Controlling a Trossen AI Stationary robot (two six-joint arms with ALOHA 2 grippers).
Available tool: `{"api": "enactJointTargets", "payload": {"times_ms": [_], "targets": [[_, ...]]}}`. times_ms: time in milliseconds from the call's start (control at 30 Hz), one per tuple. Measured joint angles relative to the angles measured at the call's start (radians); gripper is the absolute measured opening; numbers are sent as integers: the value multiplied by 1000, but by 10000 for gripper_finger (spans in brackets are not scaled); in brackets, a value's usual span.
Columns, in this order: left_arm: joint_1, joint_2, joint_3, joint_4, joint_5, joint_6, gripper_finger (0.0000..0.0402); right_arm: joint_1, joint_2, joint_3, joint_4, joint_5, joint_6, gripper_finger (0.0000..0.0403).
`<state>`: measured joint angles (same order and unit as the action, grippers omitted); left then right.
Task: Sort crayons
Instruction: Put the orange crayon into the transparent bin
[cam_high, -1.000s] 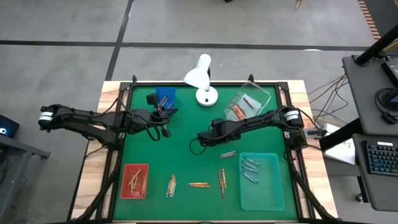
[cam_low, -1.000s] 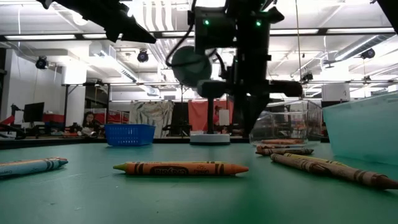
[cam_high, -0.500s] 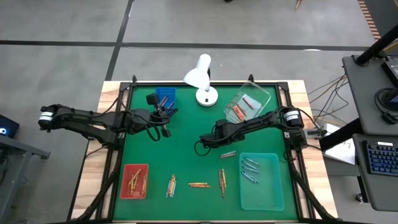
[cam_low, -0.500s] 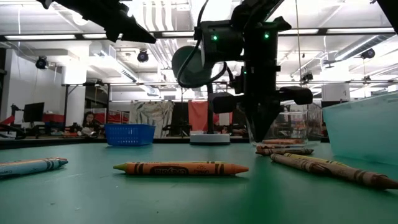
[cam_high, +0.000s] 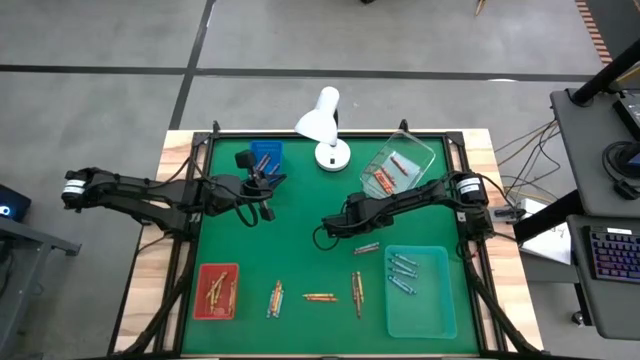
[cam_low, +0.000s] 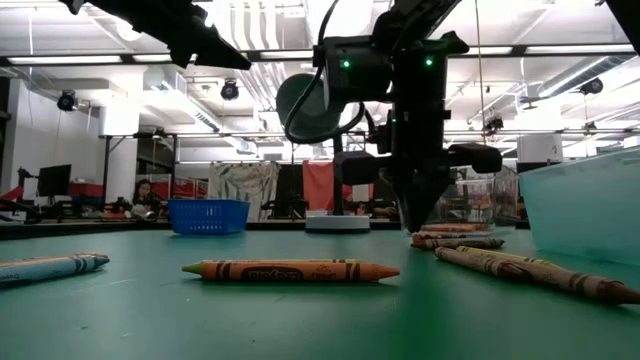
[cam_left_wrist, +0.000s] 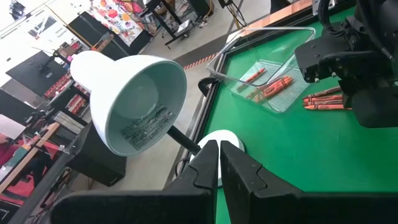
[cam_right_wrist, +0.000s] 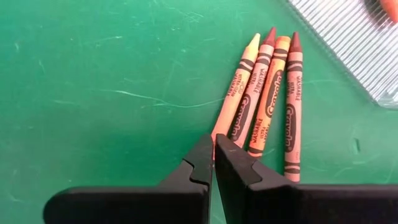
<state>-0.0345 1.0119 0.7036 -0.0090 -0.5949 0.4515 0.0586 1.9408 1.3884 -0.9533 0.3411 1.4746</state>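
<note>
Right gripper (cam_right_wrist: 213, 149), fingers together and empty, sits just at the near ends of four crayons (cam_right_wrist: 264, 99) whose long axes run straight ahead from it; the left gripper (cam_left_wrist: 219, 155), also closed, is well apart.

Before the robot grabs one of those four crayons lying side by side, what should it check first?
1. Right gripper above the four crayons: ok, its tips hang over their near ends.
2. Right gripper open enough to take one: not ok, its fingers are shut.
3. One crayon free to pinch alone: not ok, the four lie touching side by side.
4. Right gripper carrying nothing: ok, nothing shows between its fingers.
5. Left gripper out of the way: ok, it is shut and waits far off by the white lamp.
6. Which tray this group belongs in: cannot tell.
</note>
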Motion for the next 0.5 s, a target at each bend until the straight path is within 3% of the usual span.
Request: {"api": "enactJointTargets", "payload": {"times_ms": [500], "targets": [[0,0,0,0,0,0,0,0,0,-3,21,-40,-21,9]]}}
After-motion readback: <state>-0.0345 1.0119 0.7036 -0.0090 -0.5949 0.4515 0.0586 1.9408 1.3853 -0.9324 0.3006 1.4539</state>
